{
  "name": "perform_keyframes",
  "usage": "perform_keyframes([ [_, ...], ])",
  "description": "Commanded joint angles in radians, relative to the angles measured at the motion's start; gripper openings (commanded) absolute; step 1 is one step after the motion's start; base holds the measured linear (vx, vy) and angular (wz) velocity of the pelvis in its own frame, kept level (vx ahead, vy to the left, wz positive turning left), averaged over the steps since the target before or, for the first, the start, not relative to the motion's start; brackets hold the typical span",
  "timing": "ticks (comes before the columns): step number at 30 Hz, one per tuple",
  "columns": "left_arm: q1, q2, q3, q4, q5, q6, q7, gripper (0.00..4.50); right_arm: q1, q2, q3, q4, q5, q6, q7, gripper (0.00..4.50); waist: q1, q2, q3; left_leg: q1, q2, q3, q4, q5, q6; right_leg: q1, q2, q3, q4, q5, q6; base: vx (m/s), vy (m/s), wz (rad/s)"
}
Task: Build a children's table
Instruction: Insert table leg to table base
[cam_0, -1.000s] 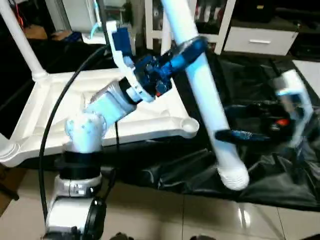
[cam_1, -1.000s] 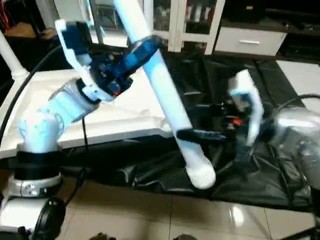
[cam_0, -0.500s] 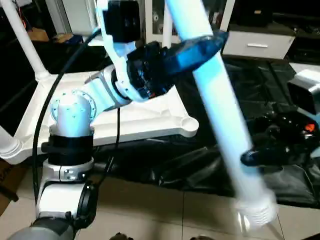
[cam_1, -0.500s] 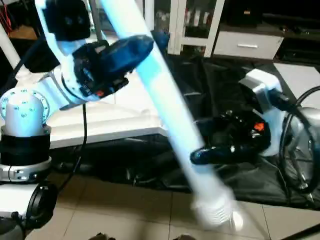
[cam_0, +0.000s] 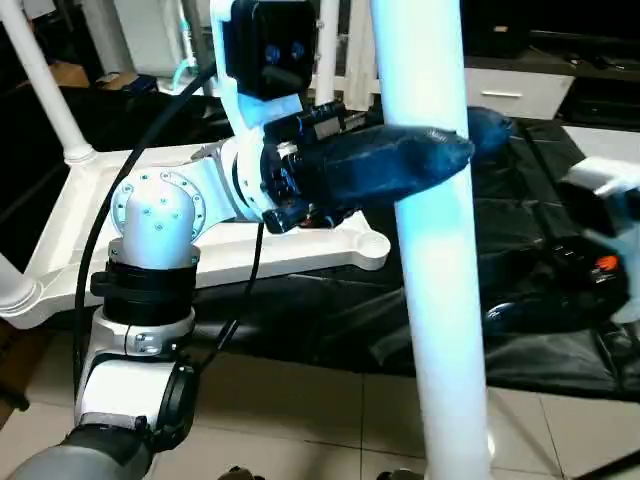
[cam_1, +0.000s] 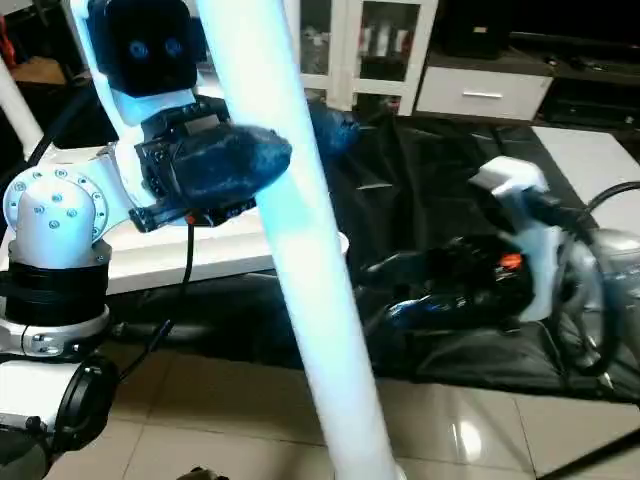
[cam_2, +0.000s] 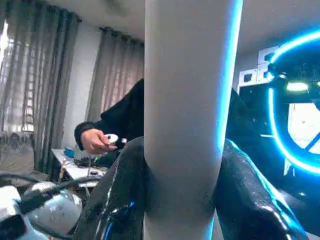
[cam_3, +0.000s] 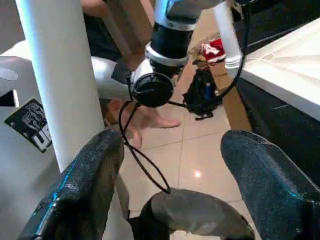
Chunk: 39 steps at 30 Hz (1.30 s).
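You see glossy pale floor tiles (cam_0: 300, 420) at bottom. A white glass-door cabinet (cam_1: 365, 45) stands top centre, grey curtains (cam_2: 45, 90) left.

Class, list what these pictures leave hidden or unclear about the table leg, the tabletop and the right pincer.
- Leg: both ends cut off by the left eye view's top and bottom edges.
- Tabletop: its middle is hidden behind the left arm in both eye views, and the left pincer covers part of its far right side.
- Right pincer: dark and blurred against the black sheet in the right eye view; fingertip outlines are unclear.
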<state>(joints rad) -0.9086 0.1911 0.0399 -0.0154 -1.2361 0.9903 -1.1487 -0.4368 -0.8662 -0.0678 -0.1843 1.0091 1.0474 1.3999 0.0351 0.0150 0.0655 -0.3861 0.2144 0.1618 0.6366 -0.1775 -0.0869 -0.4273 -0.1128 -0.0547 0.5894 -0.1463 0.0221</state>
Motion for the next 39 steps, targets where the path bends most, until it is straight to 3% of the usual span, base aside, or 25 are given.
perform_keyframes([
  [1,-0.025,-0.01,-0.001,0.029,0.044,-0.047,0.013,1.59,-0.018,0.023,-0.001,-0.045,0.043,0.024,-0.022,3.5,-0.011,-0.005,-0.066,0.031,-0.016,0.003,-0.08,-0.441,0.021,0.048,0.014,-0.05,-0.121,-0.648,-0.044,0.0,0.0,0.0],
  [2,-0.025,-0.012,0.0,0.033,0.048,-0.051,0.017,1.59,-0.018,0.026,0.0,-0.049,0.05,0.03,-0.021,3.5,-0.018,-0.007,-0.065,0.033,-0.015,-0.001,-0.082,-0.471,0.021,0.054,0.014,-0.061,-0.128,-0.64,-0.043,0.0,0.0,0.0],
  [3,-0.026,-0.013,0.001,0.034,0.049,-0.053,0.019,1.59,-0.018,0.026,0.0,-0.051,0.054,0.032,-0.021,3.5,-0.026,0.005,-0.062,0.034,-0.001,-0.016,-0.099,-0.553,0.012,0.072,0.015,-0.081,-0.129,-0.605,-0.041,0.0,0.0,0.0],
  [4,-0.025,-0.012,0.001,0.034,0.054,-0.057,0.022,1.59,-0.017,0.029,0.0,-0.058,0.058,0.034,-0.023,3.5,-0.029,0.013,-0.059,0.039,0.011,-0.022,-0.113,-0.617,0.009,0.078,0.018,-0.091,-0.125,-0.567,-0.042,0.0,0.0,0.0],
  [5,-0.025,-0.011,0.001,0.033,0.059,-0.06,0.023,1.59,-0.017,0.031,0.001,-0.062,0.061,0.035,-0.025,3.5,-0.03,0.03,-0.051,0.025,0.055,-0.038,-0.173,-0.775,-0.006,0.115,0.021,-0.093,-0.047,-0.411,-0.063,0.0,0.0,0.0],
  [6,-0.025,-0.012,0.001,0.034,0.062,-0.062,0.028,1.59,-0.019,0.035,-0.001,-0.068,0.076,0.044,-0.028,3.5,0.002,0.043,-0.041,-0.008,0.09,-0.025,-0.238,-0.908,-0.019,0.144,0.012,-0.068,0.08,-0.221,-0.089,-0.064,-0.036,-0.03],
  [7,-0.025,-0.012,0.001,0.034,0.062,-0.062,0.028,1.59,-0.019,0.035,-0.001,-0.068,0.076,0.044,-0.028,3.5,0.02,0.032,-0.036,-0.006,0.093,-0.006,-0.249,-0.914,-0.002,0.136,0.015,-0.049,0.104,-0.2,-0.074,-0.023,-0.095,0.05],
  [8,-0.024,-0.014,-0.001,0.036,0.071,-0.068,0.031,1.59,-0.021,0.039,-0.001,-0.073,0.092,0.056,-0.03,3.5,0.021,-0.016,-0.035,0.052,0.06,0.009,-0.18,-0.815,-0.006,0.093,0.008,0.01,0.057,-0.503,-0.023,-0.023,-0.095,0.05],
  [9,-0.024,-0.014,-0.001,0.036,0.071,-0.068,0.031,1.59,-0.021,0.039,-0.001,-0.073,0.092,0.056,-0.03,3.5,0.023,-0.058,-0.029,0.152,-0.063,0.035,0.078,-0.451,-0.035,-0.068,-0.051,-0.022,-0.18,-1.149,0.05,0.019,-0.118,0.06],
  [10,-0.022,-0.014,-0.006,0.04,0.089,-0.078,0.038,1.59,-0.019,0.047,-0.002,-0.08,0.111,0.069,-0.036,3.5,0.03,-0.07,-0.047,0.045,-0.047,-0.009,0.065,-0.153,0.004,0.033,-0.112,0.048,-0.133,-1.191,0.029,0.05,-0.03,-0.19],
  [11,-0.022,-0.014,-0.006,0.04,0.089,-0.078,0.038,1.59,-0.019,0.047,-0.002,-0.08,0.111,0.069,-0.036,3.5,0.054,-0.058,-0.06,0.009,-0.028,-0.017,0.002,-0.121,0.001,0.08,-0.107,0.051,-0.098,-1.068,0.021,0.05,-0.03,-0.19],
  [12,-0.013,-0.006,-0.018,0.04,0.11,-0.085,0.032,1.59,-0.011,0.044,-0.002,-0.079,0.093,0.06,-0.043,3.5,0.058,-0.044,-0.081,0.017,-0.013,-0.013,-0.057,-0.103,-0.006,0.074,-0.038,0.029,-0.046,-0.664,-0.049,0.043,0.005,-0.2],
  [13,-0.013,-0.006,-0.018,0.04,0.11,-0.085,0.032,1.59,-0.011,0.044,-0.002,-0.079,0.093,0.06,-0.043,3.5,0.05,-0.043,-0.086,0.014,-0.017,-0.014,-0.064,-0.081,0.002,0.081,-0.015,0.022,-0.028,-0.488,-0.08,0.0,0.0,0.0],
  [14,-0.004,0.001,-0.028,0.04,0.134,-0.099,0.024,1.59,-0.006,0.048,-0.002,-0.073,0.063,0.041,-0.062,3.5,0.046,-0.026,-0.091,0.024,-0.013,-0.007,-0.073,-0.071,0.027,0.078,-0.009,0.02,-0.024,-0.286,-0.161,0.0,0.0,0.0],
  [15,-0.004,0.001,-0.028,0.04,0.134,-0.099,0.024,1.59,-0.006,0.048,-0.002,-0.073,0.063,0.041,-0.062,3.5,0.038,-0.022,-0.082,0.024,-0.014,-0.001,-0.075,-0.148,0.044,0.074,-0.004,0.017,-0.039,-0.327,-0.202,0.0,0.0,0.0],
  [16,0.002,0.005,-0.034,0.041,0.15,-0.109,0.019,1.59,-0.002,0.05,-0.003,-0.069,0.043,0.028,-0.075,3.5,0.035,-0.025,-0.074,0.03,-0.02,0.006,-0.07,-0.236,0.041,0.066,-0.004,0.013,-0.056,-0.46,-0.196,0.0,0.0,0.0],
  [18,0.011,0.013,-0.036,0.037,0.156,-0.103,0.022,1.59,0.0,0.055,-0.024,-0.053,0.048,0.028,-0.093,3.5,0.033,-0.023,-0.072,0.035,-0.019,0.007,-0.069,-0.266,0.033,0.06,-0.008,0.01,-0.067,-0.538,-0.172,0.0,0.0,0.0],
  [19,0.028,0.025,-0.036,0.033,0.168,-0.102,0.033,1.59,0.01,0.051,-0.062,-0.039,0.076,0.041,-0.101,3.5,0.03,-0.025,-0.069,0.037,-0.019,0.006,-0.07,-0.287,0.027,0.056,-0.007,0.005,-0.076,-0.593,-0.146,0.0,0.0,0.0],
  [21,0.034,0.029,-0.035,0.033,0.172,-0.101,0.036,1.59,0.015,0.046,-0.073,-0.038,0.09,0.049,-0.099,3.5,0.023,-0.023,-0.068,0.034,-0.019,0.0,-0.074,-0.317,0.018,0.059,-0.009,-0.006,-0.087,-0.643,-0.103,0.0,0.0,0.0],
  [24,0.042,0.039,-0.045,0.043,0.19,-0.114,0.021,1.59,0.024,0.045,-0.088,-0.042,0.128,0.078,-0.098,3.5,0.015,-0.016,-0.07,0.031,-0.012,-0.007,-0.085,-0.327,0.023,0.064,-0.009,-0.009,-0.089,-0.594,-0.104,0.0,0.0,0.0],
  [27,0.044,0.047,-0.055,0.051,0.198,-0.118,0.002,1.59,0.03,0.045,-0.093,-0.044,0.148,0.095,-0.096,3.5,0.007,-0.015,-0.07,0.027,-0.013,-0.009,-0.091,-0.334,0.029,0.07,-0.008,-0.009,-0.088,-0.554,-0.115,0.0,0.0,0.0],
  [31,0.048,0.061,-0.068,0.064,0.218,-0.123,-0.03,1.59,0.028,0.05,-0.113,-0.024,0.167,0.105,-0.104,3.5,0.003,-0.011,-0.076,0.025,-0.005,-0.007,-0.094,-0.294,0.031,0.073,-0.013,0.0,-0.075,-0.436,-0.184,0.0,0.0,0.0],
  [34,0.048,0.064,-0.062,0.067,0.218,-0.123,-0.037,1.59,0.047,0.021,-0.095,-0.032,0.118,0.083,-0.089,3.5,0.008,-0.013,-0.077,0.026,-0.004,0.0,-0.092,-0.267,0.037,0.075,-0.015,0.008,-0.068,-0.384,-0.219,0.0,0.0,0.0],
  [39,0.042,0.045,-0.05,0.056,0.199,-0.115,-0.03,1.59,0.071,0.025,-0.028,-0.064,0.024,0.011,-0.12,3.5,0.017,-0.014,-0.08,0.026,-0.002,0.008,-0.087,-0.2,0.047,0.075,-0.018,0.014,-0.06,-0.332,-0.239,0.0,0.0,0.0],
])
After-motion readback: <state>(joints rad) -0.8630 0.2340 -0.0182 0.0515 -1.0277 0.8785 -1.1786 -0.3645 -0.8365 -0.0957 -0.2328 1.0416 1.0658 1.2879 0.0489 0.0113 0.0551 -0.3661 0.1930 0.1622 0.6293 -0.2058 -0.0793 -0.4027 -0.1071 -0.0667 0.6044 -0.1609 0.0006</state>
